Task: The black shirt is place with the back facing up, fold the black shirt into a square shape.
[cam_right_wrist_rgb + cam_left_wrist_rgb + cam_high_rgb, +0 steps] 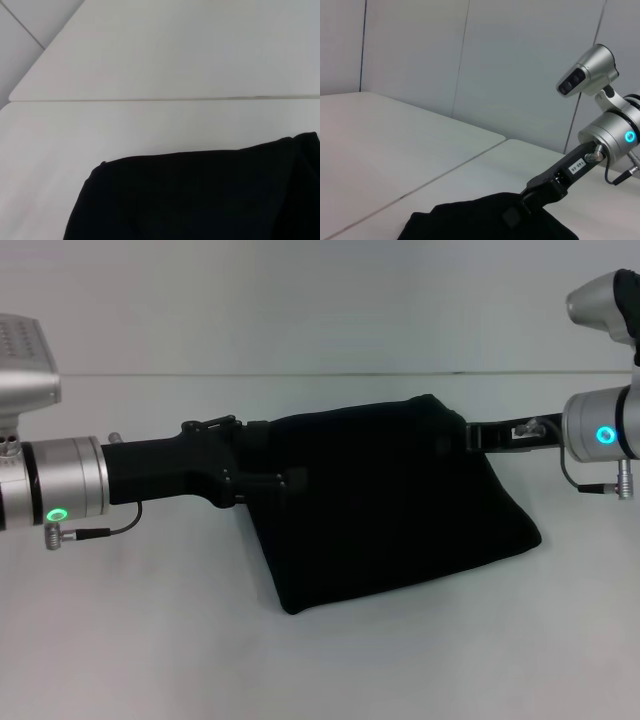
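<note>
The black shirt (385, 505) lies folded between both grippers on the white table (150, 640), its lower folds draping over the surface. The left gripper (262, 478) meets the shirt's left edge, its jaws open. The right gripper (462, 437) enters the upper right corner; its grip there cannot be determined.

Bright, even light — soft shadows, sharp

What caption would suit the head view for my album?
Two arms meet at a folded black shirt on a white table: the left pincer at one edge, the right pincer at the other.
</note>
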